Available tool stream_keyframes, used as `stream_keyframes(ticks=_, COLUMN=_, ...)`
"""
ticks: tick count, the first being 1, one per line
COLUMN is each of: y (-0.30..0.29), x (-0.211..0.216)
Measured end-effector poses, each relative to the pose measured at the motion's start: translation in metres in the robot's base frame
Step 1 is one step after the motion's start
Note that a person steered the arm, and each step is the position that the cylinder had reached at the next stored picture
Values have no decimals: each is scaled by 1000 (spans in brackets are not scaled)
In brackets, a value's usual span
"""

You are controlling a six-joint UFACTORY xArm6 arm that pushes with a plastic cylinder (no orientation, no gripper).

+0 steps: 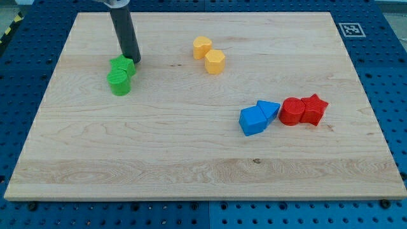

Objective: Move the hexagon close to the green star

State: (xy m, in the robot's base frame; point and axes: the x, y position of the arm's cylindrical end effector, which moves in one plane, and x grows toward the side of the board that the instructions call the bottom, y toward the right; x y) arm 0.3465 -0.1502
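The yellow hexagon (215, 62) lies in the upper middle of the board, touching a second yellow block (202, 47) at its upper left, whose shape I cannot make out for sure. The green star (123, 65) lies at the upper left, touching a green cylinder (118, 83) just below it. My tip (133, 60) rests on the board at the green star's upper right edge, about touching it. The hexagon is well to the right of my tip.
A blue cube (252, 120) and a blue triangle (268, 110) touch at the right of centre. A red cylinder (292, 111) and a red star (313, 109) touch just right of them. The wooden board (191, 165) ends in blue perforated table.
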Motion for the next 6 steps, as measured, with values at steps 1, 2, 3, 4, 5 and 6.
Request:
stream_keyframes(ticks=1, y=-1, x=6)
stream_keyframes(ticks=2, y=-1, x=7)
stream_keyframes(ticks=3, y=0, x=9)
stream_keyframes(ticks=4, y=41, x=23)
stream_keyframes(ticks=5, y=51, x=33)
stream_keyframes(ticks=6, y=88, x=52)
